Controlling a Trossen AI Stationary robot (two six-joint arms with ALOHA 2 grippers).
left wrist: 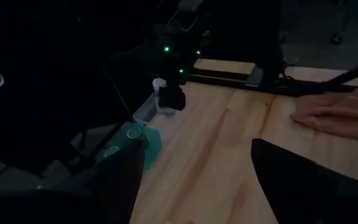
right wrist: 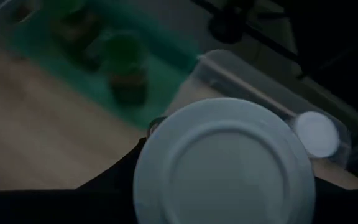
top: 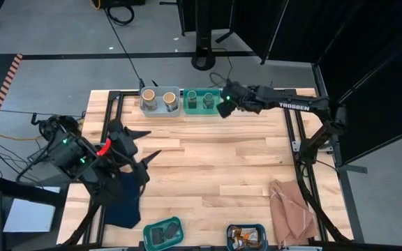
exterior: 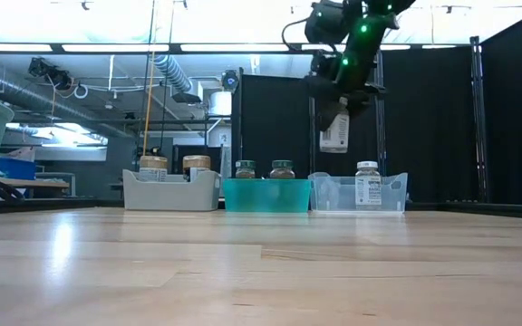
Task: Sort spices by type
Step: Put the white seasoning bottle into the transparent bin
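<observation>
Right gripper [exterior: 337, 116] clamps white-topped jar [exterior: 335, 132] above clear bin [exterior: 333, 194]; left gripper [top: 142, 157] jaws wide, empty

The bench [top: 208, 160] is pale wood in long strips. At its far edge sit a grey bin [exterior: 170, 192] with two tan-topped jars [exterior: 153, 163], a teal bin [exterior: 265, 195] with two green-topped jars [exterior: 282, 164], and a clear bin [exterior: 338, 193] with a white-topped jar [exterior: 367, 167]. A white-topped jar with a white label [exterior: 334, 127] hangs above it. A dark blue cloth [top: 123, 203] and a pinkish-brown cloth [top: 289, 206] lie near the front.
</observation>
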